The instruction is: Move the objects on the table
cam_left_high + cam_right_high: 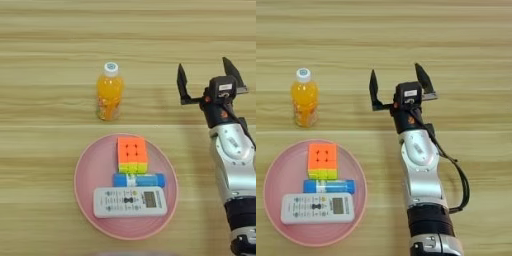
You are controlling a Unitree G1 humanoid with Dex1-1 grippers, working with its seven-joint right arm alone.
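An orange juice bottle (109,95) with a white cap stands upright on the wooden table (45,45), just beyond the pink plate (90,175). On the plate lie an orange and yellow puzzle cube (132,154), a blue glue-stick tube (138,180) and a white remote control (130,201), one in front of the other. My right gripper (205,71) hovers to the right of the bottle, apart from it, fingers spread wide open with nothing between them. In the right eye view the gripper (397,78) and silver forearm (420,170) show in full.
A black cable (458,180) loops along the right side of the forearm. Bare wooden planks stretch across the far side of the table and to the left of the plate.
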